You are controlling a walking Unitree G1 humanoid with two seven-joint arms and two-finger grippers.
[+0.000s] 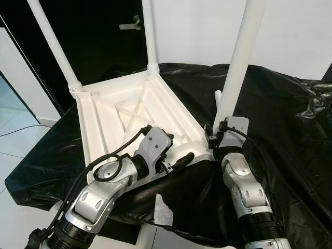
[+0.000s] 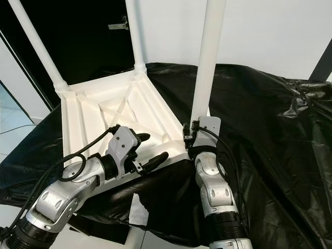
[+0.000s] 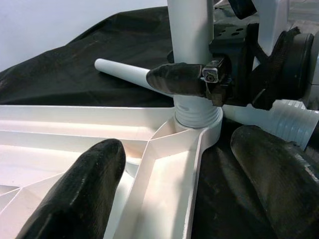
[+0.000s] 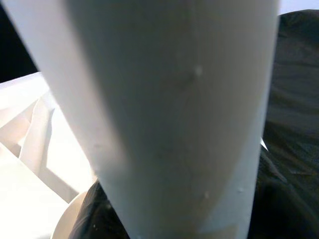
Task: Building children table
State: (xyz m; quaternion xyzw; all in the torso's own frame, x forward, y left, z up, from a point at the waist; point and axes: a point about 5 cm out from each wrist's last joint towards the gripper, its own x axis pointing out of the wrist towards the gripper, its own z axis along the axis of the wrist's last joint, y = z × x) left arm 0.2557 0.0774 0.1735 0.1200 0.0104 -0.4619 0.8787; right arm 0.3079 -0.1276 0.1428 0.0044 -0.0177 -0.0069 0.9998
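Right gripper clamps 3rd upright leg on tabletop; left gripper open, 1 loose leg

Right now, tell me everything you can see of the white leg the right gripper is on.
The white plastic-looking table leg is a smooth round tube, standing upright in the near right corner socket of the upturned white tabletop. Ribbed threads show at its base. The right gripper clamps it just above the socket.
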